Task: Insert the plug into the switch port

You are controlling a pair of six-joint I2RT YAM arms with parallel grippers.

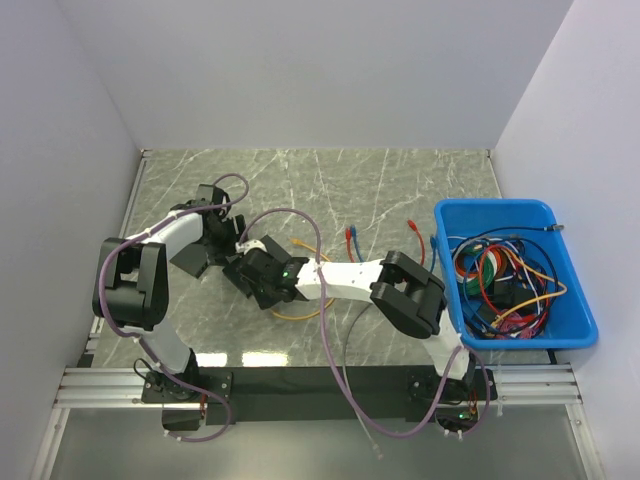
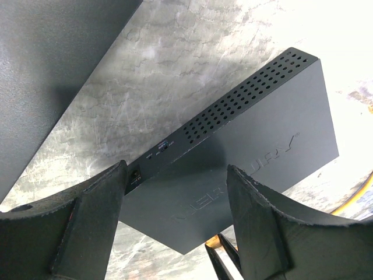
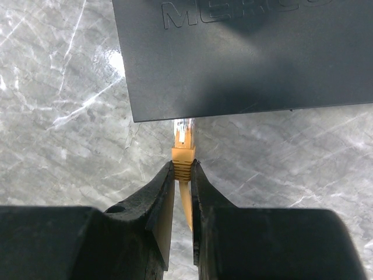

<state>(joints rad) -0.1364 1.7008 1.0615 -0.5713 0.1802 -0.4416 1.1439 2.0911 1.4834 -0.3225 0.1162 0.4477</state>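
Now my right pincer [image 3: 182, 168] clamps the plug [image 3: 183, 151], its tip just ahead at the switch [image 3: 245, 58]; my left pincer [image 2: 176, 175] stands open.

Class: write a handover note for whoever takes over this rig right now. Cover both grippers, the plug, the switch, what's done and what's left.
Left gripper: open, astride the switch; contact unclear.
Right gripper: shut on the plug.
Done: plug picked up, tip at the switch's edge.
To do: push it in; the port is hidden, so check seating.
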